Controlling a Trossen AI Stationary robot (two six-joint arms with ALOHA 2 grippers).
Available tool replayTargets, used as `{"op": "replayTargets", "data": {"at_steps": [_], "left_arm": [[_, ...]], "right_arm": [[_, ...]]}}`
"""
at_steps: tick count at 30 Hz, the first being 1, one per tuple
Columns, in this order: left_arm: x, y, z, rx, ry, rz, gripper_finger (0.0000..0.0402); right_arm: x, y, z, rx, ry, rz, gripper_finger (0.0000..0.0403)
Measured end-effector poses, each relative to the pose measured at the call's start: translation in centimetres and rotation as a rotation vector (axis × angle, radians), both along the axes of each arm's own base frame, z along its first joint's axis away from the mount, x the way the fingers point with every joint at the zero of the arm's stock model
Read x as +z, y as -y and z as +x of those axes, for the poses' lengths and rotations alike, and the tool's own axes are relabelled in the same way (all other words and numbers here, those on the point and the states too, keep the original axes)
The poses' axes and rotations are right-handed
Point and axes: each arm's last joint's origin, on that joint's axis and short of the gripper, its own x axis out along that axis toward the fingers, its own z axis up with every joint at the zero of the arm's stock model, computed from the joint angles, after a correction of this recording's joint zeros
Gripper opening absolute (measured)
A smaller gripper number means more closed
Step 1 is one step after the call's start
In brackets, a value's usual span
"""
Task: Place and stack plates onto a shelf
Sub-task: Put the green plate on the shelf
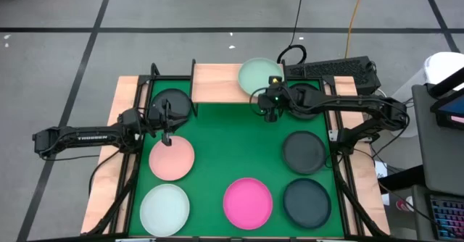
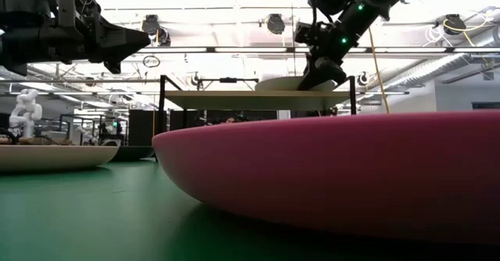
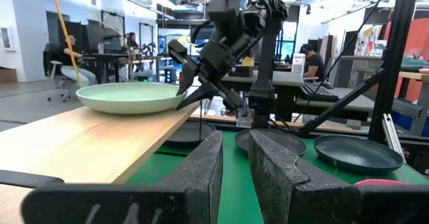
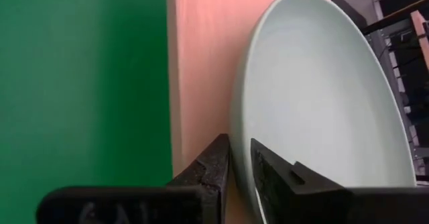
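Note:
The mint green plate (image 1: 257, 74) sits flat on the right half of the light-wood shelf (image 1: 217, 82), also seen in the low view as plate (image 2: 277, 82) on shelf (image 2: 250, 99). My right gripper (image 1: 267, 92) is at the plate's near-right rim and opening around it. My left gripper (image 1: 166, 132) hovers part open above the mat, between a dark plate (image 1: 171, 103) and the pale pink plate (image 1: 172, 158). The whitish plate (image 1: 165, 209), the magenta plate (image 1: 248, 203) and two dark plates (image 1: 304, 151) (image 1: 307, 201) lie on the green mat. My right gripper is letting go of the mint plate's rim (image 3: 175, 98) on its near-right side, one finger (image 3: 175, 51) above the rim and one (image 3: 201, 98) below. The fingers slant down from above and from the right. The plate rests level with its base on the shelf board (image 4: 201, 63).
A further dark plate (image 1: 308, 97) lies under my right arm beside the shelf. The shelf's left half (image 1: 210, 79) is bare wood. Black frame posts (image 1: 193, 72) stand by the shelf. A keyboard (image 1: 341, 69) sits beyond the table's far right corner. People sit in the room behind.

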Motion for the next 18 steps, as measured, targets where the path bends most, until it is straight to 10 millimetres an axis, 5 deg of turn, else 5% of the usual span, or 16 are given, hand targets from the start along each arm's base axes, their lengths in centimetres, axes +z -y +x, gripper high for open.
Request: {"op": "replayTargets", "data": {"at_steps": [9,18], "left_arm": [[0.0,0.0,0.0,0.0,0.0,0.0,0.0076],[0.0,0.0,0.0,0.0,0.0,0.0,0.0076]], "right_arm": [[0.5,-0.6,-0.2,0.021,0.011,-0.004,0.0054],[3.5,-1.5,-1.9,0.032,0.122,-0.037,0.0114]]}}
